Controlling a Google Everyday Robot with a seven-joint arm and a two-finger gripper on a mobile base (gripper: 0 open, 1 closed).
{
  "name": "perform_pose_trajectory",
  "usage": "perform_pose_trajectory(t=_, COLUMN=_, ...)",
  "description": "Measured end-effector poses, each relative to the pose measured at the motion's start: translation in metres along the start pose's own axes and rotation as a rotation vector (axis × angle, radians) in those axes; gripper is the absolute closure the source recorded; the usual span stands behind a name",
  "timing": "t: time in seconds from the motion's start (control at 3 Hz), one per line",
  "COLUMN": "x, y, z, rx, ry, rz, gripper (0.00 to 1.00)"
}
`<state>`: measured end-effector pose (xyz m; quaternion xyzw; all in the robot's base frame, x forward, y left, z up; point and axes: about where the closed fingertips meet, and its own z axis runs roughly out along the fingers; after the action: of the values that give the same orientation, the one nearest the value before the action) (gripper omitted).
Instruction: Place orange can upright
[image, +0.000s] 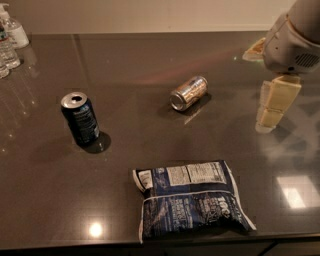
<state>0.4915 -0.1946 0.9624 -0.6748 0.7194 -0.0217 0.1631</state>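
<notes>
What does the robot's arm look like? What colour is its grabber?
The arm is pale grey and rounded, like a smooth shell, with a small slotted vent. The gripper, at the picture's right edge above the dark table, is cream-coloured and blocky, built from stacked chunky segments. No cables show.

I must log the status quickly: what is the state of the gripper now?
Gripper: wide open; it is at the picture's right edge, apart from the orange can lying on its side.

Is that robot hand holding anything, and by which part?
Nothing is held. The gripper hangs over the right side of the table; the orange can lies on its side, apart from it, toward the middle.
</notes>
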Motion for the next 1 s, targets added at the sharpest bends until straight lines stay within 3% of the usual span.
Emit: perform_pose_trajectory(t=1.0, x=-0.022, y=-0.078, z=0.053, rx=-0.057, ry=-0.074, rz=-0.202, gripper=0.0)
